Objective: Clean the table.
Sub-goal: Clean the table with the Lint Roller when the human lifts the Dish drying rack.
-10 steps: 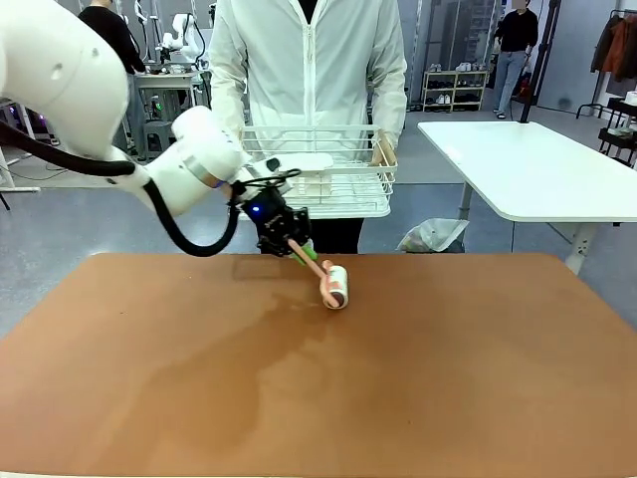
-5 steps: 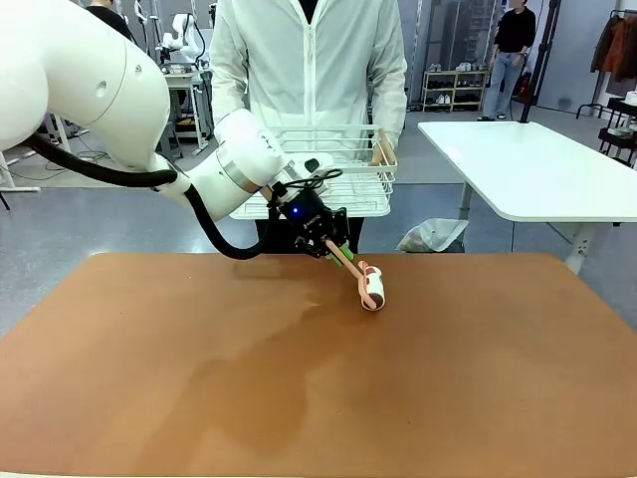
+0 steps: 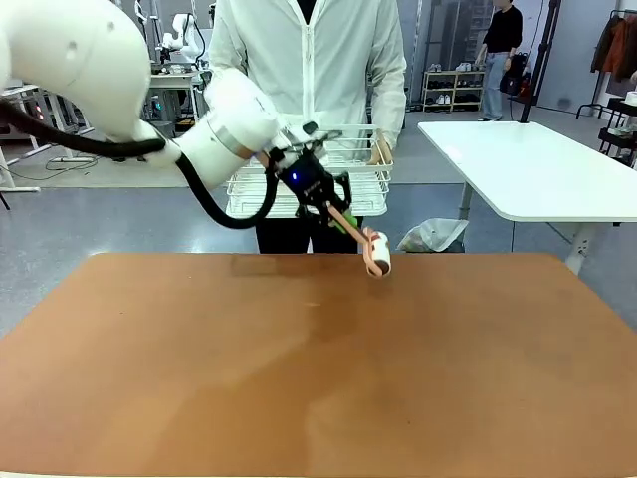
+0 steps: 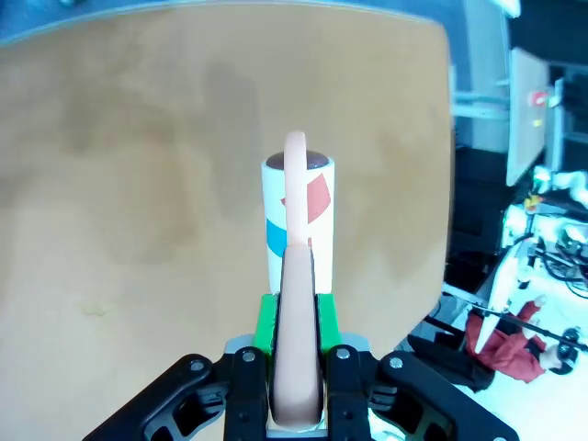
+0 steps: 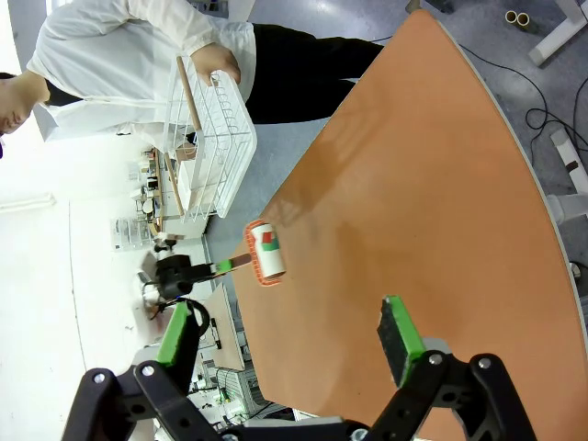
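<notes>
Left gripper (image 3: pixel 338 213): fingers clamped on the pink handle of a lint roller (image 3: pixel 375 255), handle running straight out between them. Roller head tilted down and away, at the far edge of the table (image 3: pixel 318 378); contact with the reddish-brown top cannot be told. Right gripper (image 5: pixel 287 338): fingers wide apart, holding nothing, over the table and well apart from the roller. Beyond the far edge, a person (image 3: pixel 309 60) in a white jacket, holding a white wire basket (image 3: pixel 299 194).
</notes>
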Action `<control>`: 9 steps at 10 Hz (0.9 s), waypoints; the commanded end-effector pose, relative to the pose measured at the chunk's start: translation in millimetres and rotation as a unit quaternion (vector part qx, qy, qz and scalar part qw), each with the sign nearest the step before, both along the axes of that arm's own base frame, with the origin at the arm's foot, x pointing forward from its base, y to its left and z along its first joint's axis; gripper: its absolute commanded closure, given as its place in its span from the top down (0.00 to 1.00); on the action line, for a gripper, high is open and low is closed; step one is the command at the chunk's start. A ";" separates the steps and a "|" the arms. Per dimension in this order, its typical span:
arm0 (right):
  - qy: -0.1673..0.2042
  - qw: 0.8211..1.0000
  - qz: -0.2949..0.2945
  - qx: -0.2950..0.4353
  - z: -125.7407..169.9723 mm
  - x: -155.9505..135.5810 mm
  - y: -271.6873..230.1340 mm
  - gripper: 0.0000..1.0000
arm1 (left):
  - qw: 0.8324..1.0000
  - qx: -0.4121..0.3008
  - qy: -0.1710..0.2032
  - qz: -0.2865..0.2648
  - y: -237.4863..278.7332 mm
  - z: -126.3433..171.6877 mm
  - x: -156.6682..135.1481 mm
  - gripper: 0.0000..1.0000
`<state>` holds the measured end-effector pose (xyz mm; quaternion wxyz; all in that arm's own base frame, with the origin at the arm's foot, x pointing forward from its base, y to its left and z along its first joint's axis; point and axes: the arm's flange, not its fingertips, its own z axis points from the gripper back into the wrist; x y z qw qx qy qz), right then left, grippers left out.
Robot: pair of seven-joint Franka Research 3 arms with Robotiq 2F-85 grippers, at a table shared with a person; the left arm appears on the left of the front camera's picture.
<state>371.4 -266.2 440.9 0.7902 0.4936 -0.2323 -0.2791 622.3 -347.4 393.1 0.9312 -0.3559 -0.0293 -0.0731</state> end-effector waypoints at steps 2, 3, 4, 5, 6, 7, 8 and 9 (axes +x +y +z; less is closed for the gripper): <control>-0.011 1.000 -0.001 0.003 1.8 0.4 -0.2 1.00 | 1.000 -0.019 -0.007 -0.001 48.8 45.0 -46.6 0.21; -0.011 1.000 -0.001 0.003 1.8 0.4 -0.2 1.00 | 1.000 -0.017 -0.010 -0.007 51.2 51.6 -53.1 0.21; -0.011 1.000 -0.001 0.003 1.8 0.4 -0.2 1.00 | 0.999 -0.025 -0.007 -0.018 51.7 56.8 -56.8 0.21; -0.011 1.000 -0.001 0.003 1.8 0.4 -0.2 1.00 | 0.999 -0.020 -0.024 -0.014 53.6 59.9 -57.6 0.21; -0.011 1.000 -0.001 0.003 1.8 0.4 -0.2 1.00 | 0.999 -0.020 -0.026 -0.019 64.7 66.8 -62.3 0.21; -0.011 1.000 -0.001 0.003 1.8 0.4 -0.2 1.00 | 0.998 -0.015 -0.059 -0.031 95.2 83.4 -79.0 0.21; -0.011 1.000 -0.001 0.003 1.8 0.4 -0.2 1.00 | 0.994 0.028 -0.092 -0.052 153.7 102.8 -105.1 0.21; -0.011 1.000 -0.001 0.003 1.8 0.4 -0.2 1.00 | 0.988 0.103 -0.108 -0.032 220.0 119.6 -126.6 0.21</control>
